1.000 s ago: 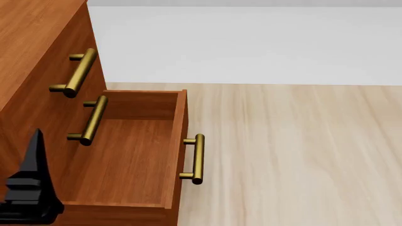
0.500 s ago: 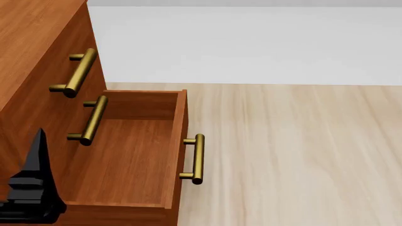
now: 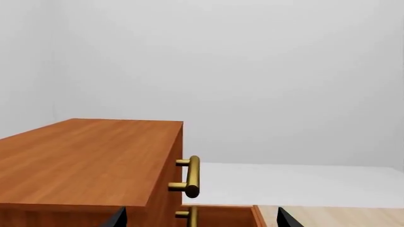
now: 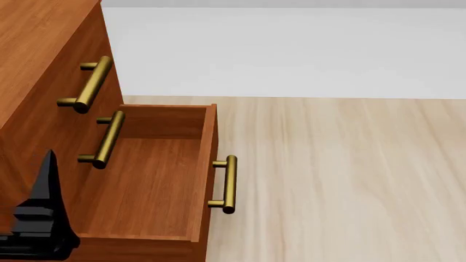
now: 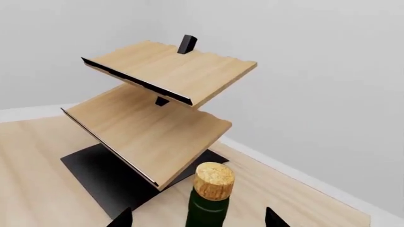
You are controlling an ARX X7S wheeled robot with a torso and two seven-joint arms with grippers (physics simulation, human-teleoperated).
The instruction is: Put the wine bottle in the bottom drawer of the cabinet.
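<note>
The dark green glass wine bottle (image 5: 209, 202) with its tan cork top shows only in the right wrist view, its neck rising between the two black fingertips of the right gripper (image 5: 198, 218), which sit well apart on either side of it — whether the fingers actually press the glass lower down cannot be told, since the contact lies out of frame. Beyond the bottle stands a pale light-wood rack (image 5: 158, 104) of two slanted shelves on a flat black base, set on the light wooden floor near a white wall. In the head view the bottom drawer (image 4: 145, 180) of the reddish-brown wooden cabinet (image 4: 36, 65) is pulled out, its flat wood floor bare and its brass bar handle (image 4: 227, 184) facing the pale plank floor (image 4: 342, 180). Two upper drawer fronts carry like brass handles (image 4: 91, 84). The black left gripper (image 4: 40, 218) sits at the near left corner of the drawer — its fingertips, seen in the left wrist view, are spread wide with nothing between them, facing the cabinet's top edge.
</note>
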